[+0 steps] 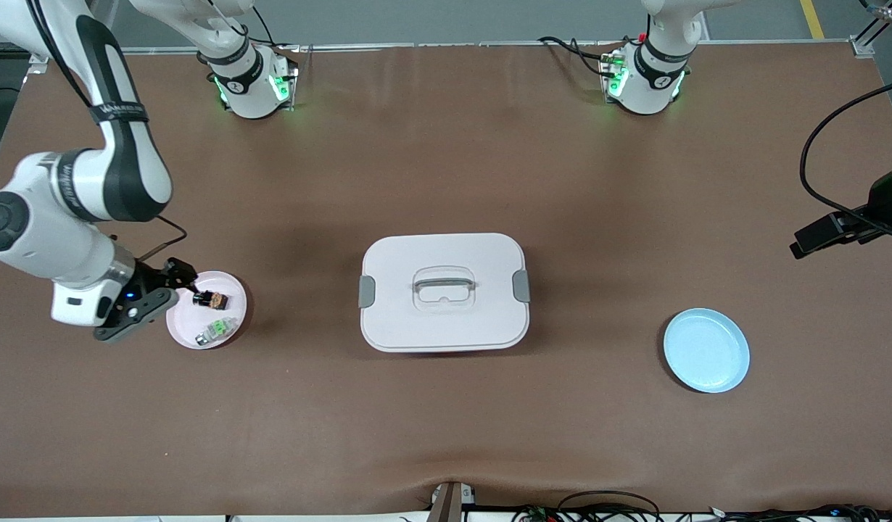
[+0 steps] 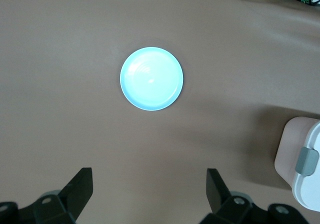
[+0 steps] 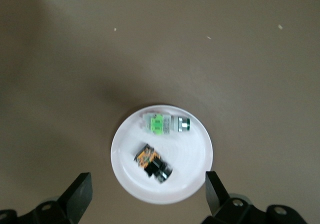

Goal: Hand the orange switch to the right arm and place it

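Note:
The orange switch (image 1: 210, 299) (image 3: 152, 162) lies on a small pale pink plate (image 1: 187, 322) (image 3: 192, 159) toward the right arm's end of the table. A green-faced switch (image 1: 215, 330) (image 3: 165, 124) lies beside it on the same plate. My right gripper (image 1: 147, 304) (image 3: 148, 183) hangs open high above the plate, apart from both switches, with nothing between its fingers. At the left arm's end of the table my left gripper (image 1: 823, 233) (image 2: 149, 180) is up in the air over bare table, open and holding nothing.
A white lidded box (image 1: 443, 291) (image 2: 302, 159) with a grey handle and grey clips sits mid-table. A light blue plate (image 1: 705, 350) (image 2: 151, 78) lies toward the left arm's end, nearer the front camera. Cables run along the table's front edge.

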